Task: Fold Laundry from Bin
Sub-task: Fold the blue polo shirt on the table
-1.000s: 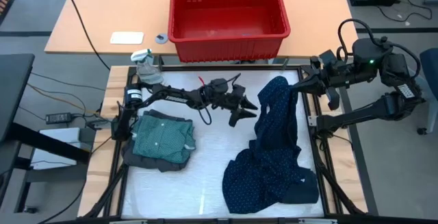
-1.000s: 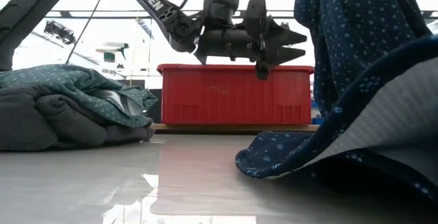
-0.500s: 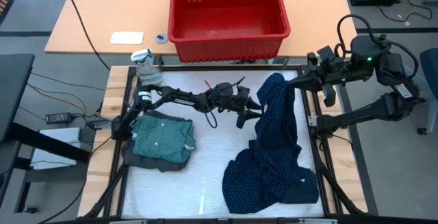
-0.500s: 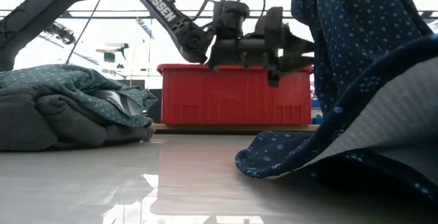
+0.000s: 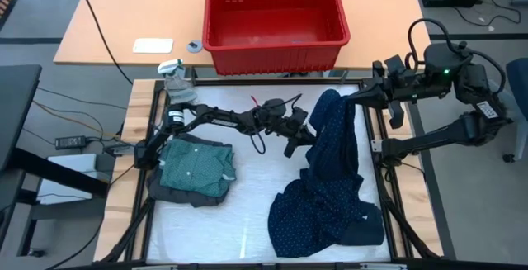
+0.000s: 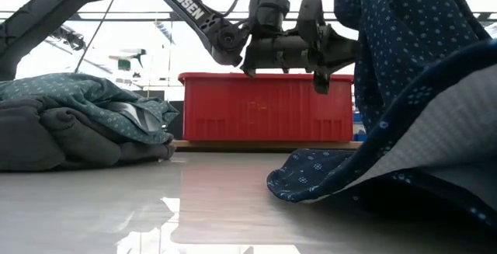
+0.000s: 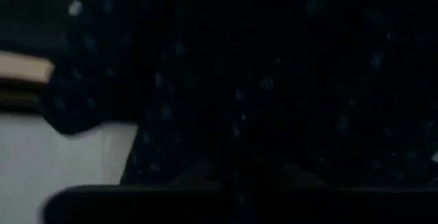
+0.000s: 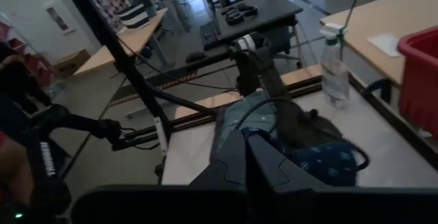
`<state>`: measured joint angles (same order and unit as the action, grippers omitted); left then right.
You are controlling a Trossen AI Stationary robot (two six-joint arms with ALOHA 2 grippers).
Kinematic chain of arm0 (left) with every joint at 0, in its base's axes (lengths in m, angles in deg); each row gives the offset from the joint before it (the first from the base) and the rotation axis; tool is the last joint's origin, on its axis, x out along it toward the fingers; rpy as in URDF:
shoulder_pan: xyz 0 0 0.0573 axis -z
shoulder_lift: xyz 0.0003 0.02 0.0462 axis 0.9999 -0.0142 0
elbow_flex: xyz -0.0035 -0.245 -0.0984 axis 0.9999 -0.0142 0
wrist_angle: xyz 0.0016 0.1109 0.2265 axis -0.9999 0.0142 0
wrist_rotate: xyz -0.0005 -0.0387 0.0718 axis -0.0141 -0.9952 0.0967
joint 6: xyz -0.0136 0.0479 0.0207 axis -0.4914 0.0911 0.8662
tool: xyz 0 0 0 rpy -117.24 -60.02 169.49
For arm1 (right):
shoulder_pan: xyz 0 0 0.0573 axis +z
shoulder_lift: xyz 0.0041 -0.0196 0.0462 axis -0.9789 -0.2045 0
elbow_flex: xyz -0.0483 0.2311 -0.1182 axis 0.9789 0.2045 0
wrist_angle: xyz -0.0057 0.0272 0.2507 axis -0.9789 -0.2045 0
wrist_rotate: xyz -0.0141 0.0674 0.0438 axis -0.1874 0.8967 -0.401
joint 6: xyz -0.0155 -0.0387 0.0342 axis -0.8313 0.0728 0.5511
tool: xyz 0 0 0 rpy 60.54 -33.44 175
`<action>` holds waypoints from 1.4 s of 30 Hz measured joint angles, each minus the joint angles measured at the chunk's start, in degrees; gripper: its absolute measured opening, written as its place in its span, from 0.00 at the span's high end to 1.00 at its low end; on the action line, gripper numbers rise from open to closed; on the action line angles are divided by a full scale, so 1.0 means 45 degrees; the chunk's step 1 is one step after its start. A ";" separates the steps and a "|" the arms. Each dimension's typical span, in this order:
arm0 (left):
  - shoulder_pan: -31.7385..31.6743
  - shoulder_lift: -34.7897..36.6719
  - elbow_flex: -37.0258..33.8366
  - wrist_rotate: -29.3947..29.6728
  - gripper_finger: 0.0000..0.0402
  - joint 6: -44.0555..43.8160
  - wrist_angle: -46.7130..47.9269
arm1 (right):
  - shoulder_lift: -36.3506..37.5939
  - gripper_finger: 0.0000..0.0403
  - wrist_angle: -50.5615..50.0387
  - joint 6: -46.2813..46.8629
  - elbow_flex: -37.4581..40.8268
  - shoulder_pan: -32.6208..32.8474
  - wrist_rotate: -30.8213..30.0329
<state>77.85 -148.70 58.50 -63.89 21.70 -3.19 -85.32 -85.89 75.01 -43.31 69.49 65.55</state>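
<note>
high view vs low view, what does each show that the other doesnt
Only the high view shows the right gripper shut on the top of the navy dotted garment, holding it up at the table's right edge, and the inside of the red bin, where no laundry shows.

Only the low view shows that the left gripper is raised off the table, and the garment's pale inner side along its draped lower edge.

Both show the left gripper reaching the hanging navy garment's left edge, the bin behind the table, and the teal dotted shirt lying on a dark grey piece.

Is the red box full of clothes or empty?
Empty. From above, the bin shows only its bare red floor; the clothes lie outside it.
</note>
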 joint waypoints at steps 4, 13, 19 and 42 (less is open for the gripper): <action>-0.0179 0.0258 -0.0012 0.0041 0.98 -0.0396 0.0620 | 0.0272 1.00 -0.0498 -0.0030 0.0000 0.0000 -0.0208; -0.0163 0.3274 -0.0012 0.3025 0.99 0.2773 0.6944 | 0.0985 1.00 -0.2202 0.0627 0.0000 0.0000 -0.1538; 0.0634 0.6861 0.0200 0.5948 1.00 0.3088 1.0998 | 0.0937 1.00 -0.4204 0.1181 0.0009 0.0000 -0.1945; 0.9126 0.6890 1.0388 1.0871 1.00 -0.0413 2.0466 | 0.0357 1.00 -0.2001 -0.0909 -0.0824 0.2828 0.0044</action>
<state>118.92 -117.70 105.24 -14.97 19.84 88.91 -83.72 -94.90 70.92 -47.01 82.21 65.75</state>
